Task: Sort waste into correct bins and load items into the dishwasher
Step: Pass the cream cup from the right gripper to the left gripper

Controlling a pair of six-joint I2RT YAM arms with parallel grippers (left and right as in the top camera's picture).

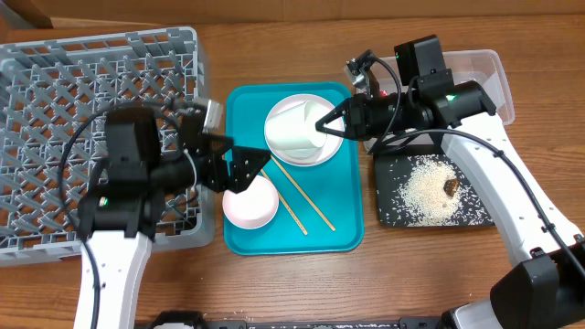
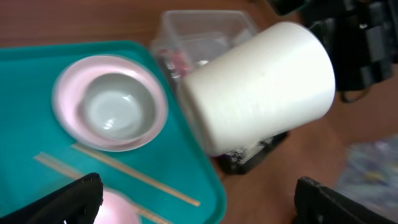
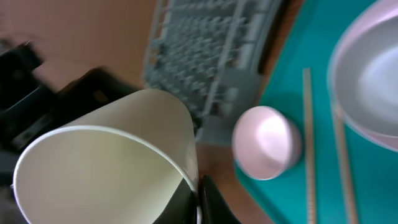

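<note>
My right gripper (image 1: 331, 126) is shut on the rim of the small white cup (image 1: 297, 128) and holds it on its side above the white plate (image 1: 315, 153). In the right wrist view the fingers (image 3: 198, 196) pinch the cup's wall (image 3: 106, 168). The grey-green bowl (image 2: 115, 109) sits in the plate (image 2: 68, 118). My left gripper (image 1: 245, 166) is open and empty, well above the pink bowl (image 1: 251, 206). Two chopsticks (image 1: 302, 196) lie on the teal tray (image 1: 343, 228). Rice (image 1: 425, 192) and a brown bit (image 1: 451, 187) lie on the black tray (image 1: 393, 215).
The grey dish rack (image 1: 55, 91) fills the left side. The clear tub (image 1: 484, 78) stands behind the black tray; in the left wrist view something reddish (image 2: 177, 61) shows blurred inside it. The tissue is not in view.
</note>
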